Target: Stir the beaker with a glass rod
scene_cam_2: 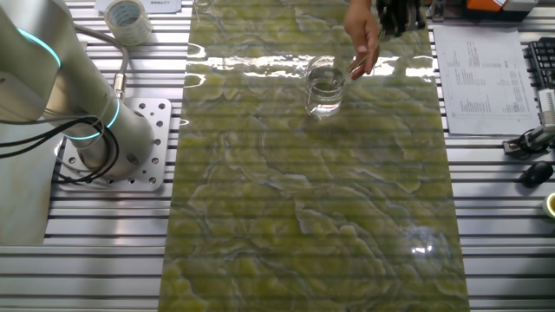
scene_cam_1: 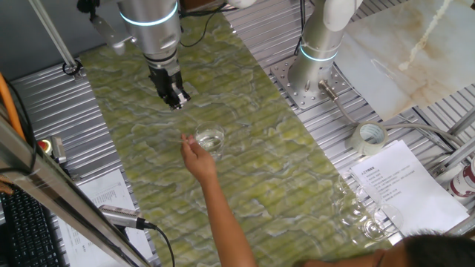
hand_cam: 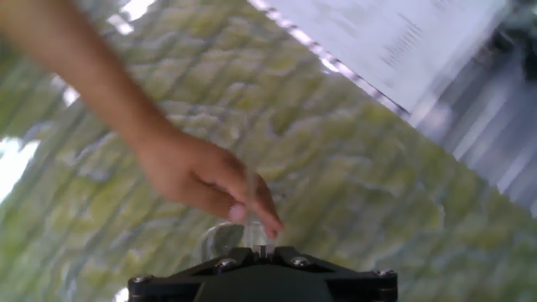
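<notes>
At the bottom of the frame in one fixed view, a person's bare forearm reaches up from the lower right, and the person's fingers [scene_cam_1: 194, 149] rest just left of the beaker [scene_cam_1: 210, 139], which stands upright near the middle of the green marbled mat [scene_cam_1: 260, 185] covering the counter [scene_cam_1: 44, 96]. A faint thin line at the fingertips appears to be the glass rod [scene_cam_1: 190, 137], though it is too slim to trace fully. Beyond the beaker, toward the upper left of the frame, the robot's hand [scene_cam_1: 175, 99] hangs above the mat, well apart from the glass; its fingers are pressed together (the hand view shows them at the bottom edge). To the right sit a translucent tape roll [scene_cam_1: 370, 136], printed sheets [scene_cam_1: 404, 182] and a cluster of clear vessels [scene_cam_1: 364, 211].
</notes>
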Action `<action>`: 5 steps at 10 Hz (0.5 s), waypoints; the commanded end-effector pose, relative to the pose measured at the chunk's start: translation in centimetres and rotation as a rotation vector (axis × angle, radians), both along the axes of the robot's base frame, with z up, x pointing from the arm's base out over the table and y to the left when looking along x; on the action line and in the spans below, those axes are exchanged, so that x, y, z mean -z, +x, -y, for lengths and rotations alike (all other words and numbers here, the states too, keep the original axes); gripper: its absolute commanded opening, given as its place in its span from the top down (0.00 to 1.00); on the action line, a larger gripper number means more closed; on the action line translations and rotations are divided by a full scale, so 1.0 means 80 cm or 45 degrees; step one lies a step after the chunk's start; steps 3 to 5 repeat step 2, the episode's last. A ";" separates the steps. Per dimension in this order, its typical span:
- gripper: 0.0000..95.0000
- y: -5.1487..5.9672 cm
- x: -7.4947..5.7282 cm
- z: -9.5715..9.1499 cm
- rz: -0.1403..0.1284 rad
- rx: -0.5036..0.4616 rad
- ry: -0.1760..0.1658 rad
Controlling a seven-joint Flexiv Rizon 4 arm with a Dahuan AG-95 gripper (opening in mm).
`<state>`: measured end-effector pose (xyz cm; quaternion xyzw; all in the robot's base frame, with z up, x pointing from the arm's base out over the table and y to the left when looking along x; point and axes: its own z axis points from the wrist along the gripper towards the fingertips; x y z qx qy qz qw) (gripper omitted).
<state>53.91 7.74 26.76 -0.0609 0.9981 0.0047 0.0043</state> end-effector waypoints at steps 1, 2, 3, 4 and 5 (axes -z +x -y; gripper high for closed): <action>1.00 0.002 0.002 0.004 0.005 0.078 0.002; 1.00 0.002 0.002 0.004 0.005 0.076 0.004; 1.00 0.002 0.002 0.004 0.005 0.076 0.004; 1.00 0.002 0.002 0.004 0.005 0.076 0.004; 1.00 0.002 0.002 0.004 0.005 0.076 0.004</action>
